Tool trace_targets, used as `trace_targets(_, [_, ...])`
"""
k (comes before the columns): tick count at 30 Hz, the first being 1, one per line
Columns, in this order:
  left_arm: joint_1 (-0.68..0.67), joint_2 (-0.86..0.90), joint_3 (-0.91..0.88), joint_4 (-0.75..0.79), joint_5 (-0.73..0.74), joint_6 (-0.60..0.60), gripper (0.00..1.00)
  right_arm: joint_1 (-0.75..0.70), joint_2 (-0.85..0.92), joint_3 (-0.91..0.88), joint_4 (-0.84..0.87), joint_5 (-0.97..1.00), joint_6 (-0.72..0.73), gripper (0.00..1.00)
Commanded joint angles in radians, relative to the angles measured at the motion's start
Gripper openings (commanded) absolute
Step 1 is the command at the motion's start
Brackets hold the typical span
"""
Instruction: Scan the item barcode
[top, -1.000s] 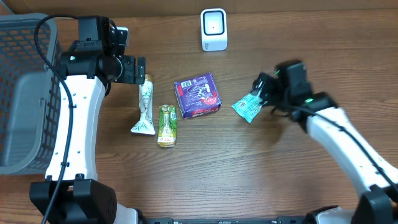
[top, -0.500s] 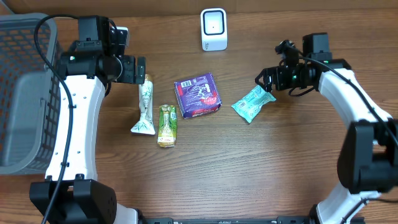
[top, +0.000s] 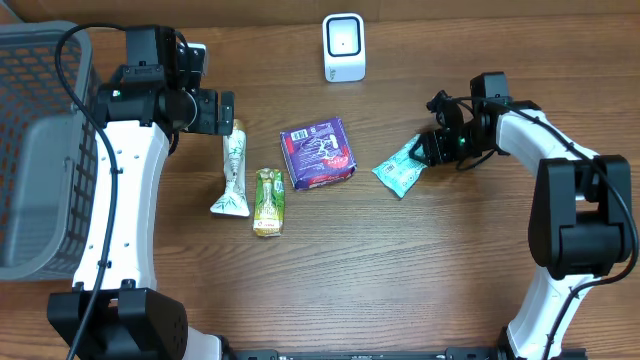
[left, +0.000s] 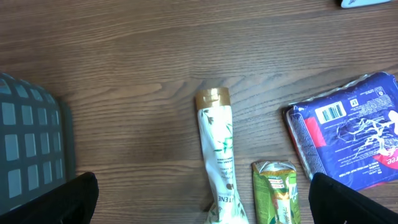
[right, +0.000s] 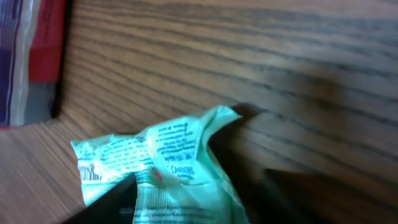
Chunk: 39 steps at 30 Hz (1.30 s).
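The left tool (top: 224, 112) hangs with fingers wide apart over the capped end of a white tube (top: 233, 170). The teal packet (top: 400, 172) lies on the bench (top: 400, 280) between the right tool's (top: 430, 148) fingers; whether they clamp it I cannot tell. The scanner (top: 343, 47) stands well apart

Overhead: even, diffuse light. Table (top: 400, 280) grain is sharp, shadows are short and soft, no glare. Left wrist: crisp, and the barcode bars on the purple pack (left: 348, 134) resolve cleanly. Right wrist: soft, probably motion blur. Teal packet (right: 168, 168) print is smeared, with a dark shadow on the wood to its right.
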Motion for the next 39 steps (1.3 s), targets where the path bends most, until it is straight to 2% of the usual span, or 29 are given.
trace_targets(1, [0.004, -0.022, 0.007, 0.000, 0.001, -0.018, 0.99, 0.004, 0.007, 0.029, -0.032, -0.014, 0.016, 0.39])
trace_targets(3, [0.004, -0.023, 0.007, 0.000, 0.001, -0.018, 1.00, 0.004, 0.007, 0.029, -0.083, 0.006, 0.076, 0.22])
trace_targets(4, [0.004, -0.023, 0.007, 0.000, 0.001, -0.018, 1.00, 0.004, 0.007, 0.029, -0.103, 0.006, 0.109, 0.07])
trace_targets(5, [0.004, -0.023, 0.007, 0.000, 0.001, -0.018, 1.00, 0.004, 0.007, 0.029, -0.138, 0.006, 0.184, 0.04])
trace_targets(11, [0.004, -0.023, 0.007, 0.000, 0.001, -0.018, 1.00, 0.004, 0.007, 0.015, -0.177, 0.006, 0.356, 0.04])
trace_targets(19, [0.004, -0.022, 0.007, 0.000, 0.000, -0.018, 0.99, -0.006, -0.033, 0.005, -0.130, -0.106, 0.371, 0.04])
trace_targets(25, [0.004, -0.023, 0.007, 0.000, 0.001, -0.018, 1.00, -0.032, -0.245, 0.008, -0.124, -0.153, 0.370, 0.04])
trace_targets(30, [0.004, -0.023, 0.007, 0.000, 0.001, -0.018, 1.00, 0.018, -0.468, 0.008, -0.083, -0.152, 0.378, 0.04])
trace_targets(39, [0.004, -0.023, 0.007, 0.000, 0.000, -0.018, 1.00, 0.076, -0.820, 0.008, 0.000, -0.151, 0.524, 0.04])
